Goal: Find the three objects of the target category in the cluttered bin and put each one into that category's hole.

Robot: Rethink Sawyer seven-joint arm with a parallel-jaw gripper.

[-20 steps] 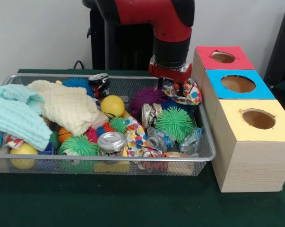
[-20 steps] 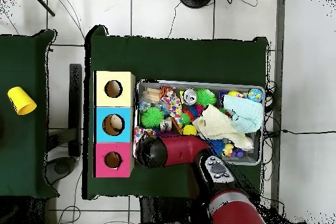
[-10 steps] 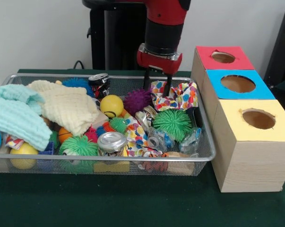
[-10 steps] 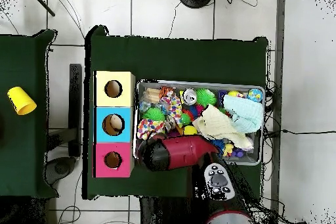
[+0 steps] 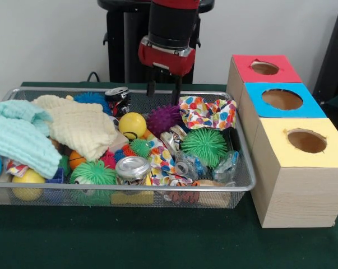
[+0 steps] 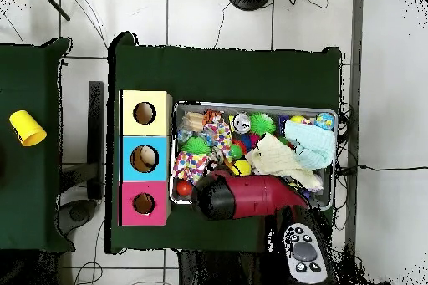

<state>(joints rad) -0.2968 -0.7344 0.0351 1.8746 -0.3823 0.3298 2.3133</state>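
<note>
now, front view: the pincer (image 5: 164,93) is seen lifted clear of the bin (image 5: 236,168), fingers spread and empty. a second ago it was down at the bin's corner nearest the boxes with the polka-dot cloth (image 5: 208,112) bunched at its tips; half a second ago the cloth was draped just under it. the cloth is now left lying in the bin, spread over the clutter beside the purple spiky ball (image 5: 164,117) and behind the green spiky ball (image 5: 205,145). nothing is carried toward the red box (image 5: 264,68), blue box (image 5: 282,100) or yellow box (image 5: 306,141).

overhead view: the arm is shown shifted away from the boxes, along the bin's base-side rim; the cloth (image 6: 190,165) is uncovered at the box end of the bin (image 6: 334,183). the holes are unobstructed.

judgement: the grasp looks lost or released, so this item is not yet delivered; a re-grasp is likely needed. whether the cloth is the target category cannot be told.
</note>
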